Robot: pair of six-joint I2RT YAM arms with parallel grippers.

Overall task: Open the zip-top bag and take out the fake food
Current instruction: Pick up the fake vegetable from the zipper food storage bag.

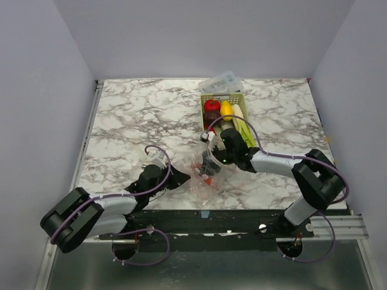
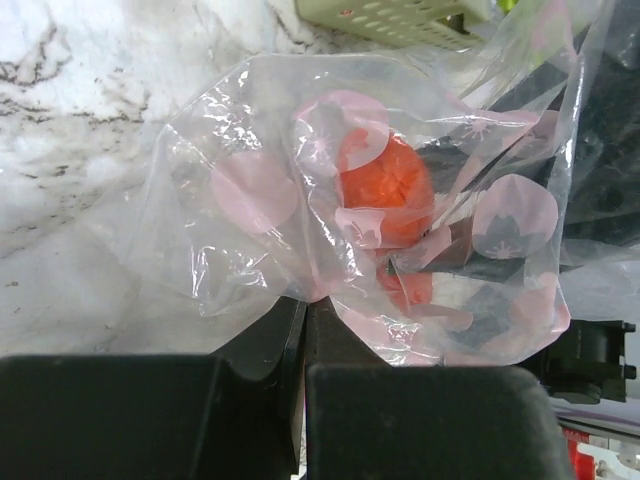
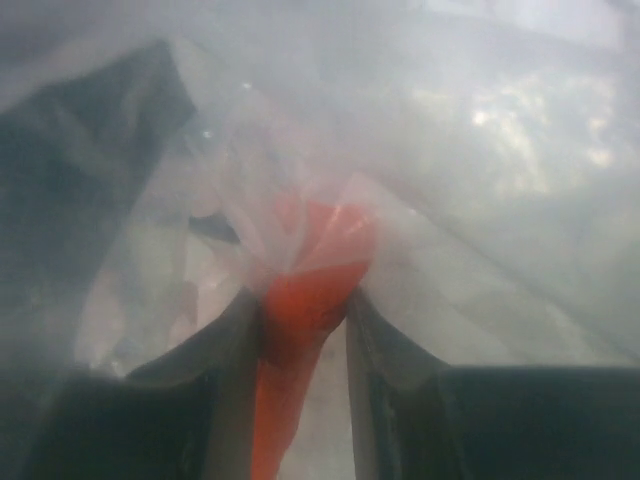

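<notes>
The clear, crinkly plastic zip-top bag (image 1: 202, 175), printed with pink flowers, lies on the marble-patterned bench (image 1: 133, 115) near its front edge, between the two arms. The left claw (image 2: 305, 325) is pinched fully shut on the bag's edge, with film bunched between its black fingers. The right claw (image 3: 305, 320) is partly closed around an orange-red tapered plastic toy vegetable (image 3: 310, 270), its fingers pressing it on both sides; carrot or chili, I cannot tell. Bag film veils this view. Just behind the bag stands a pale green slotted basket (image 1: 221, 96) holding a red round fruit (image 1: 211, 105), a yellow lemon (image 1: 225, 109), a dark purple beet (image 1: 210, 116) and a pale green leek (image 1: 241, 122). A clear rigid plastic box (image 1: 221, 81) sits right behind the basket.
</notes>
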